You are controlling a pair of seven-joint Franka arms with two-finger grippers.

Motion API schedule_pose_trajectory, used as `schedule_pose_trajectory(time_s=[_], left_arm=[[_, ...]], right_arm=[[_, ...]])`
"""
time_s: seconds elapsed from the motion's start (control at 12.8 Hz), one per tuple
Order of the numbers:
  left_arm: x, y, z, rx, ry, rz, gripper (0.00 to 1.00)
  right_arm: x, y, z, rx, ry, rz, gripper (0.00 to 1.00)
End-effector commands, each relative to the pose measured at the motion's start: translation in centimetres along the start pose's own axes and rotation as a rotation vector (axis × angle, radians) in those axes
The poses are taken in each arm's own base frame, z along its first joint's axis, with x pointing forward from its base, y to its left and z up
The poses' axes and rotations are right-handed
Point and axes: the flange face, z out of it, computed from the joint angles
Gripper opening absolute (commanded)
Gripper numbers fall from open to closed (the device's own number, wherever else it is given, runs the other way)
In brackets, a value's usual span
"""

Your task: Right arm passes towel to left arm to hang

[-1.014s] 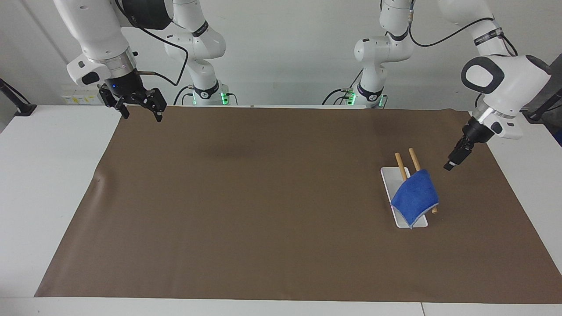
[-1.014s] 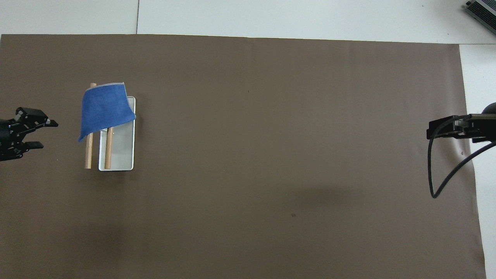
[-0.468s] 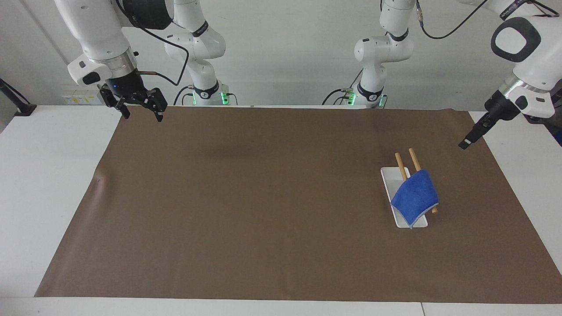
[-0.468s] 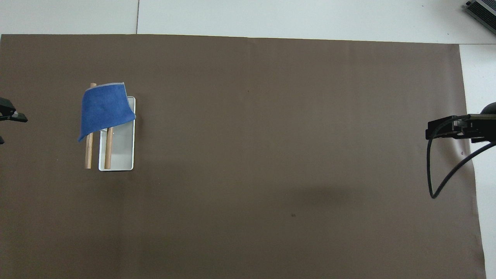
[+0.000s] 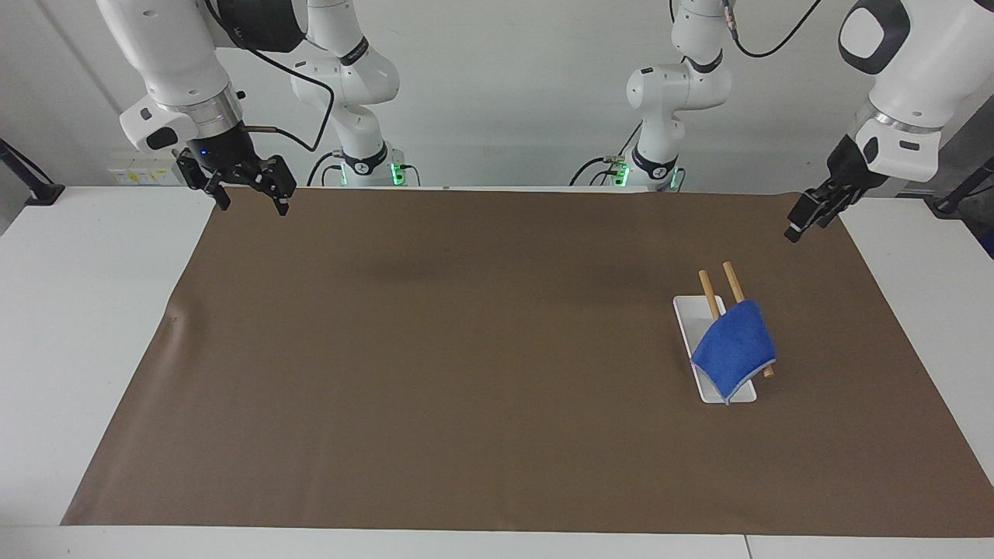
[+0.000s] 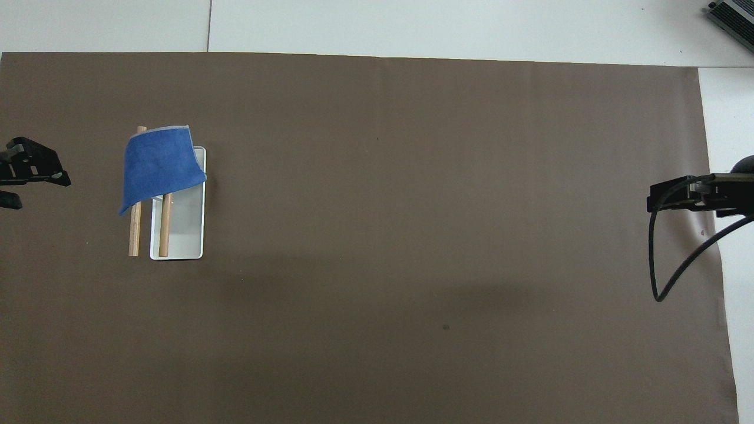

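Observation:
The royal-blue towel (image 5: 734, 349) hangs draped over the two wooden bars (image 5: 731, 280) of a rack with a white base (image 5: 687, 318), covering the bar ends farther from the robots. In the overhead view the towel (image 6: 160, 165) lies across both bars (image 6: 135, 235). My left gripper (image 5: 804, 217) is open, empty and raised over the mat's edge at the left arm's end, apart from the rack; it also shows in the overhead view (image 6: 26, 185). My right gripper (image 5: 250, 200) is open, empty and waits over the mat's edge at the right arm's end.
A brown mat (image 5: 466, 349) covers most of the white table (image 5: 78, 310). The right arm's black cable (image 6: 677, 265) loops down beside its wrist. The rack's white base (image 6: 182, 229) stands toward the left arm's end.
My left gripper has risen and drawn away from the rack toward the robots' end of the mat. The towel stays on the bars. The right arm has not moved.

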Motion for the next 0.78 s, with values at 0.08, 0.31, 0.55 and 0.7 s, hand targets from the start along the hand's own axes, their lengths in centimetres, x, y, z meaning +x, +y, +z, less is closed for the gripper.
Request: schedule_pose_trajectory(time_s=[0.08, 0.31, 0.55, 0.7], left_arm=[[-0.5, 0.0, -0.6, 0.058, -0.003, 0.178, 0.74], [-0.7, -0.3, -0.6, 0.06, -0.007, 0.31, 0.74], [-0.6, -0.7, -0.4, 0.089, -0.008, 0.371, 0.75], [-0.6, -0.9, -0.6, 0.107, -0.004, 0.412, 0.76]], right_arm=[[-0.6, 0.1, -0.4, 0.017, -0.008, 0.013, 1.0], [-0.6, 0.1, -0.3, 0.015, -0.009, 0.013, 1.0], [-0.6, 0.1, -0.4, 0.015, -0.008, 0.013, 1.0], [-0.6, 0.0, -0.3, 0.015, -0.009, 0.012, 1.0]])
